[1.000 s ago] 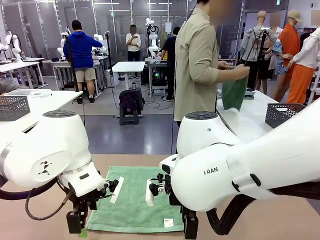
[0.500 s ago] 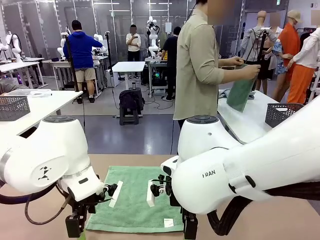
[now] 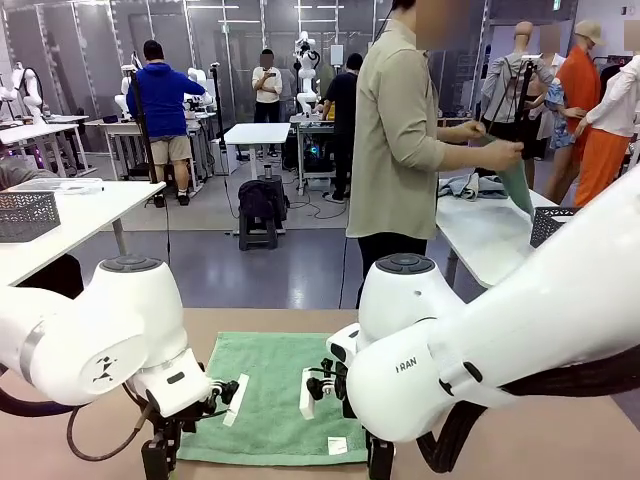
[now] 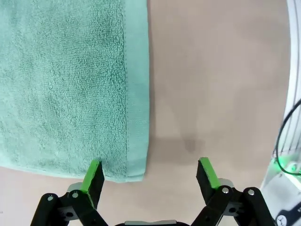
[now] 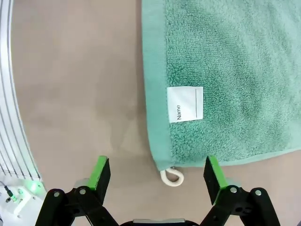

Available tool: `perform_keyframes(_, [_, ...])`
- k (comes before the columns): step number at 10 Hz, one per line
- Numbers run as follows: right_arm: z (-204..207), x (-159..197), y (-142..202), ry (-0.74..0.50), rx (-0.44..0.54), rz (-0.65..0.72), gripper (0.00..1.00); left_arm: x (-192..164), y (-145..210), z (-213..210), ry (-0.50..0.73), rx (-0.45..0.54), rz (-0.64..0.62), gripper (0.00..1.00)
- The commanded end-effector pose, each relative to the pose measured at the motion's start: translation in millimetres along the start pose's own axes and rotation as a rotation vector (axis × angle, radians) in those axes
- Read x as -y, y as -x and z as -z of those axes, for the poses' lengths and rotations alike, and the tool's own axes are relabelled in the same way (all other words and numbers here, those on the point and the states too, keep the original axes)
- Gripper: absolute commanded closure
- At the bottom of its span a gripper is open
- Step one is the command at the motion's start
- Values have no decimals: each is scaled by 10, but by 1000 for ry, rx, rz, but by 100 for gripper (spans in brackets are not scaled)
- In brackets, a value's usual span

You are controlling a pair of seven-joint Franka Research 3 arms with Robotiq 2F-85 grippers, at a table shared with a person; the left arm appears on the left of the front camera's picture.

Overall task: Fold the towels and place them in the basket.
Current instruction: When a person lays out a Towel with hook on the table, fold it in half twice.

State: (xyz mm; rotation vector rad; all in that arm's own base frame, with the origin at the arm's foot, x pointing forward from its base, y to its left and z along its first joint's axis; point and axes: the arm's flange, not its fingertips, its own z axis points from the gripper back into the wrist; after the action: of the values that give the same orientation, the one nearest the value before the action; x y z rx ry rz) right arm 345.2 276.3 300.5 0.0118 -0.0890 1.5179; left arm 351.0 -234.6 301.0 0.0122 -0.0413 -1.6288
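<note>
— what was on that broad tan table (image 4: 216, 70)?
— a sea-green rectangular terry towel (image 3: 275, 390), spread flat near the robot's edge.
— and the grippers?
— the left gripper (image 4: 150, 164) stood wide over one near corner, holding nothing. the right gripper (image 5: 157, 161) stood just as wide, empty, by the small white label (image 5: 185, 104) and the cream loop (image 5: 172, 176).

**Towel (image 3: 275, 390) flat on table (image 3: 270, 322)**

The tan table carries one sea-green towel, spread flat in a single layer near the robot's side. A white label (image 5: 185, 103) lies face up by one corner of the towel. A small white loop (image 5: 172, 176) pokes out from that corner onto bare tabletop
</note>
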Motion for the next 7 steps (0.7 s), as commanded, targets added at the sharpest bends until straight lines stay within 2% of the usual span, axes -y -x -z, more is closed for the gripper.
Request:
perform_keyframes(1, [59, 59, -80, 11, -10, -8, 0, -37, -43, 100, -33, -18, -21, 0])
perform_keyframes(5, [115, 91, -105, 13, -22, -10, 0, -39, -50, 107, -63, -13, -11, 0])
perform_keyframes(6, [121, 95, -106, 8, -21, -5, 18, -43, -54, 112, -60, -20, -10, 20])
perform_keyframes(7, [119, 98, -106, 7, -19, -5, 20, -42, -58, 111, -67, -20, -6, 20])
